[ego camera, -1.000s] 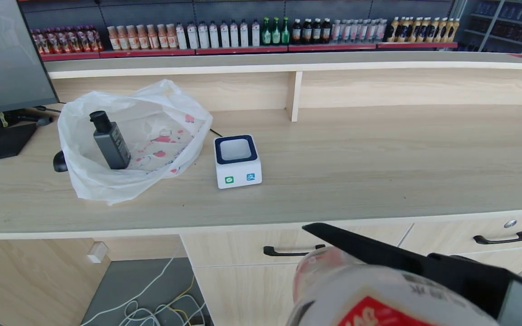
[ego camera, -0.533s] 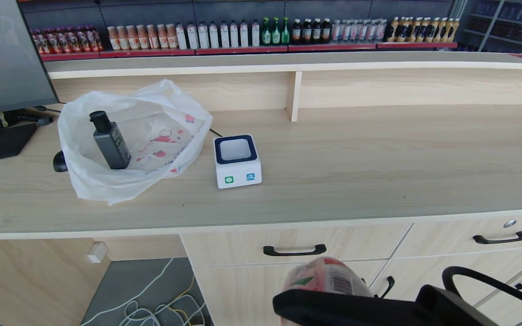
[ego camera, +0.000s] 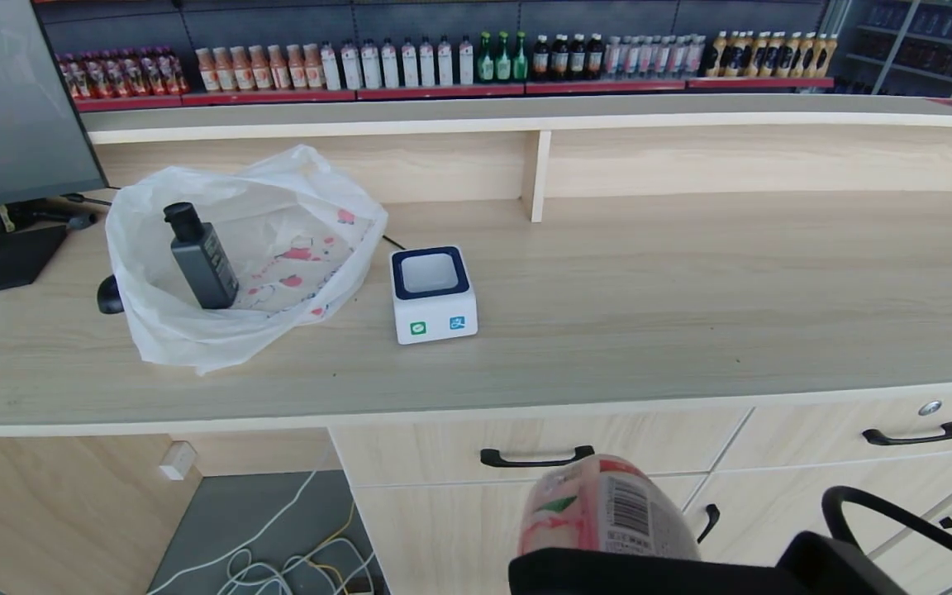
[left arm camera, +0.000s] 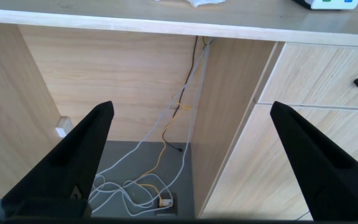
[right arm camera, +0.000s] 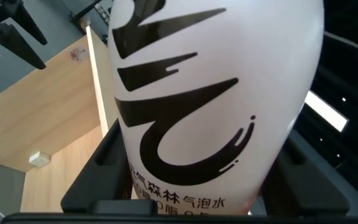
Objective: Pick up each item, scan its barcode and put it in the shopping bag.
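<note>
The pink-and-white plastic drink bottle (ego camera: 604,508), barcode showing, sat clamped in the right gripper (ego camera: 658,574) at five o'clock of the white cube scanner (ego camera: 433,293); the left gripper (left arm camera: 191,109) gaped empty.

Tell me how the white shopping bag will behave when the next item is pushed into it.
The shopping bag looks like thin, crinkled film, so it is probably floppy and will cave in under a push. Nothing seems to anchor it on the counter, so it may slide. The dark bottle standing inside could tip if the wall is nudged.
</note>
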{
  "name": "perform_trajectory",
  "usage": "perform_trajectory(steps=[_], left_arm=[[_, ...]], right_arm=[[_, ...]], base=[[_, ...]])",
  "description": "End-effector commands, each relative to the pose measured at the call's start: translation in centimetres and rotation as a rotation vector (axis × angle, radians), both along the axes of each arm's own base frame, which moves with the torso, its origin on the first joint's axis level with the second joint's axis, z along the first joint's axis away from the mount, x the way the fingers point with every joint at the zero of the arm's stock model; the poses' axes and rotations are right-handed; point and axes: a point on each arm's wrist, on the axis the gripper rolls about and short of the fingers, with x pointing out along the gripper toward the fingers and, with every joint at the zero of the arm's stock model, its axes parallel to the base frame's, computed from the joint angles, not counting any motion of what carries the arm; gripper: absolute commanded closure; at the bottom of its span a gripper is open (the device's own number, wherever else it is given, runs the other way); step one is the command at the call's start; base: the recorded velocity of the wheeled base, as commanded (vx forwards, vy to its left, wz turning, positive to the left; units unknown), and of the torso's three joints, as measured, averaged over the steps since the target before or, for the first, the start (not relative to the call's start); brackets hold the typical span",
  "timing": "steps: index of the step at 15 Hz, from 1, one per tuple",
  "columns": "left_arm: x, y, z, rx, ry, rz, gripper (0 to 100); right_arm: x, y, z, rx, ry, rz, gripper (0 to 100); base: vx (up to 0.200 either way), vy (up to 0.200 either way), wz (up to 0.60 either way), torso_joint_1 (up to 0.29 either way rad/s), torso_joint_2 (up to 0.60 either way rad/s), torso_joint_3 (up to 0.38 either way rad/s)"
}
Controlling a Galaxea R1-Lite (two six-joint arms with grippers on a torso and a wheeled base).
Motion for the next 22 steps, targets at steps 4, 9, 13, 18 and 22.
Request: perform_trajectory(steps=[4, 9, 13, 18, 22], left_arm=[[0.0, 0.0, 0.0, 0.001, 0.0, -0.001, 0], [0.0, 0.0, 0.0, -0.001, 0.0, 0.001, 0], [0.0, 0.0, 0.0, -0.001, 0.0, 0.001, 0], [0.0, 0.0, 0.0, -0.001, 0.0, 0.001, 0], [0.0, 0.0, 0.0, 0.001, 0.0, -0.001, 0]], right_arm=[[0.4, 0.3, -0.5, -0.031, -0.054, 0.038, 100], [0.6, 0.3, -0.5, -0.045, -0.141, 0.041, 100], [0.9, 1.1, -0.3, -0.034, -0.152, 0.039, 100], [1.0, 1.2, -0.3, -0.038, -0.182, 0.026, 100], [1.2, 1.2, -0.5, -0.047, -0.179, 0.018, 100]], base=[[0.0, 0.0, 0.0, 0.0, 0.0, 0.0], [0.0, 0.0, 0.0, 0.0, 0.0, 0.0], [0.0, 0.0, 0.0, 0.0, 0.0, 0.0], [0.0, 0.0, 0.0, 0.0, 0.0, 0.0], [0.0, 0.0, 0.0, 0.0, 0.0, 0.0]])
